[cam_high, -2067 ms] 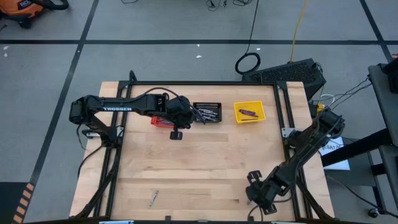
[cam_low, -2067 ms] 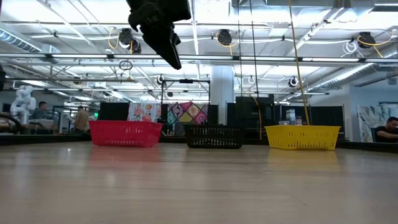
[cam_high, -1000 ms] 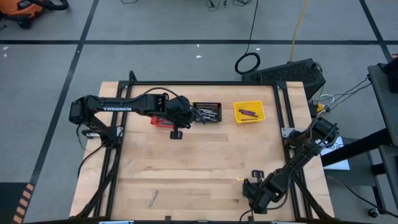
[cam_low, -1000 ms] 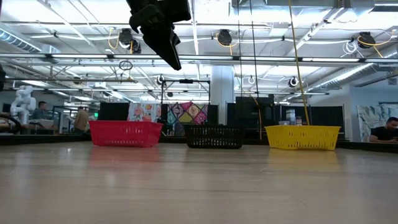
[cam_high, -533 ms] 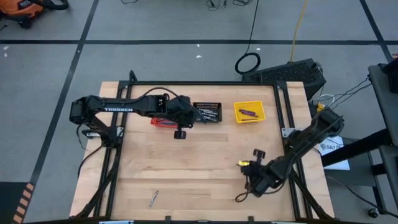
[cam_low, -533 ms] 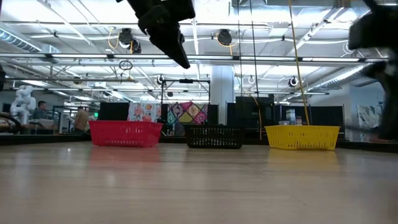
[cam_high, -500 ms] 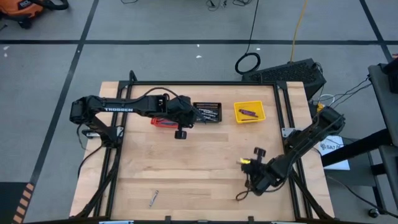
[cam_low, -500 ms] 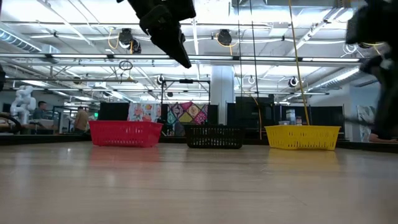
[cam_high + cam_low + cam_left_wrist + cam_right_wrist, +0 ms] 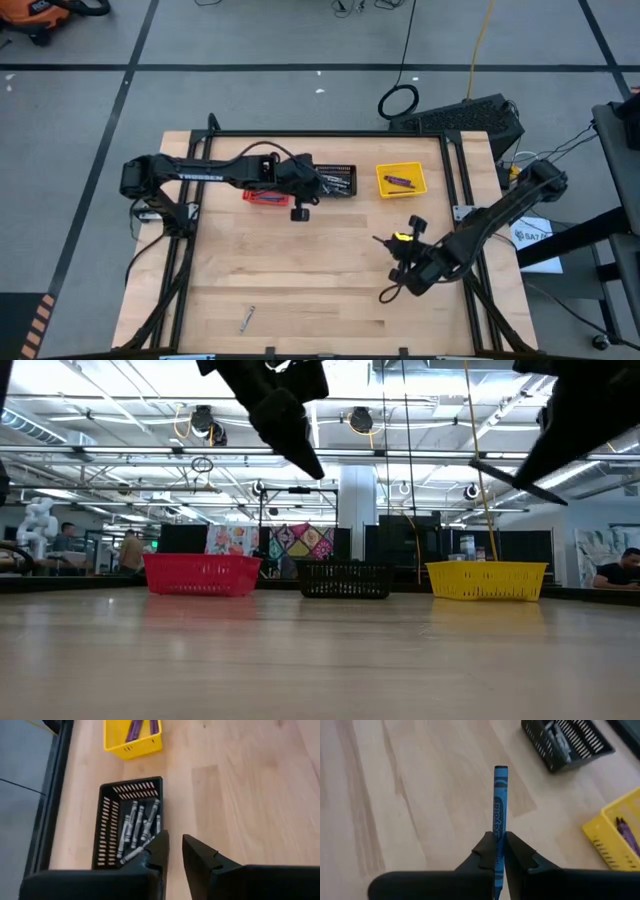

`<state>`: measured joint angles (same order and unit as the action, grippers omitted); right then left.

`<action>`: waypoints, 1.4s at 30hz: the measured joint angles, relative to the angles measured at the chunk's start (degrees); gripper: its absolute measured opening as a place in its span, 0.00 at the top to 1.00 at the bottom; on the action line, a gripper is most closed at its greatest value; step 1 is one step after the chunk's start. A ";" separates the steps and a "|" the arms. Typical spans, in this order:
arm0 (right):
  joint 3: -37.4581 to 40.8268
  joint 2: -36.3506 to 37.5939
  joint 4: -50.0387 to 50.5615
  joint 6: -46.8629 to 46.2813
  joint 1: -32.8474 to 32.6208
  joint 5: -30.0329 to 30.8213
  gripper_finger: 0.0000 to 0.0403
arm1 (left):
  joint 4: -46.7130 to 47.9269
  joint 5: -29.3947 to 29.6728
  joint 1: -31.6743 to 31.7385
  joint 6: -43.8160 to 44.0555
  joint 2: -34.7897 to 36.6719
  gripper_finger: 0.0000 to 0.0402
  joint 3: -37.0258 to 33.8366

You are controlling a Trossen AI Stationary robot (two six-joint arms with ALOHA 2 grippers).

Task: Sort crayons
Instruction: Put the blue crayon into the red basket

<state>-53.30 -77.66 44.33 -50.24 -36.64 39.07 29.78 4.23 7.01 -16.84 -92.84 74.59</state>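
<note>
Pinching 1 slim blue wax crayon (image 9: 500, 805) by its middle above the bare table, the right gripper (image 9: 499, 851) could let it pivot loose; the left gripper (image 9: 175, 851) hovers parted beside the black slotted basket (image 9: 107, 820).

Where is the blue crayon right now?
The blue crayon is pinched in the right gripper, held above bare wood in the table's right half, short of the yellow basket and black basket.
</note>
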 joint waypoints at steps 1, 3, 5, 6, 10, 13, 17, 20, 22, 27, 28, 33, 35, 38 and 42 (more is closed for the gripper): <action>0.00 0.43 -0.43 0.46 0.17 0.78 1.00 | -0.06 -0.02 0.00 -0.02 -0.11 0.84 0.02; -0.02 1.29 -1.42 1.70 0.57 2.66 1.00 | 0.12 -0.90 -0.06 -0.02 -0.22 0.81 -0.02; -0.02 2.22 -3.03 3.90 0.90 4.27 1.00 | -1.32 -1.73 -0.37 -0.01 -0.20 0.78 -0.02; -0.05 2.50 -4.41 5.42 1.08 5.29 1.00 | -2.49 -1.97 -0.49 0.01 -0.17 0.76 -0.02; -0.10 3.10 -11.34 12.74 2.00 10.69 1.00 | -9.66 -3.07 -1.77 2.43 -0.20 0.71 -0.02; -0.11 3.59 -16.79 19.07 2.59 16.09 1.00 | -15.62 -7.22 -2.90 4.50 -0.17 0.71 -0.02; -0.13 5.25 -23.36 27.20 2.62 23.03 1.00 | -22.04 -11.00 -4.89 4.56 -0.17 0.71 -0.02; -0.15 6.64 -28.55 32.42 2.62 25.57 1.00 | -26.15 -11.43 -6.43 4.59 -0.17 0.71 -0.02; -0.15 7.19 -32.40 36.14 2.64 25.65 1.00 | -28.99 -11.48 -7.39 5.25 -0.17 0.71 -0.02; -0.17 7.15 -42.16 45.33 2.92 25.35 1.00 | -36.13 -11.01 -8.55 12.68 -0.17 0.70 -0.02; -0.17 7.14 -43.48 46.64 2.93 25.37 1.00 | -37.14 -10.81 -8.63 13.45 -0.16 0.70 -0.02; -0.16 7.12 -48.86 50.57 2.95 25.28 1.00 | -38.89 -10.64 -8.74 13.59 -0.15 0.70 -0.02; -0.17 7.12 -50.20 51.71 3.09 25.26 1.00 | -39.28 -10.64 -8.82 13.60 -0.15 0.70 -0.02; -0.17 7.12 -50.38 51.93 3.88 25.22 1.00 | -39.77 -10.79 -9.01 13.55 -0.15 0.70 -0.02; -0.17 7.12 -50.40 51.81 5.05 23.08 1.00 | -40.22 -11.32 -9.03 13.55 -0.15 0.70 -0.02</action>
<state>-53.47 -70.54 -6.07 1.57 -31.59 62.16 -10.44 -7.09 -2.02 -3.29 -92.99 74.56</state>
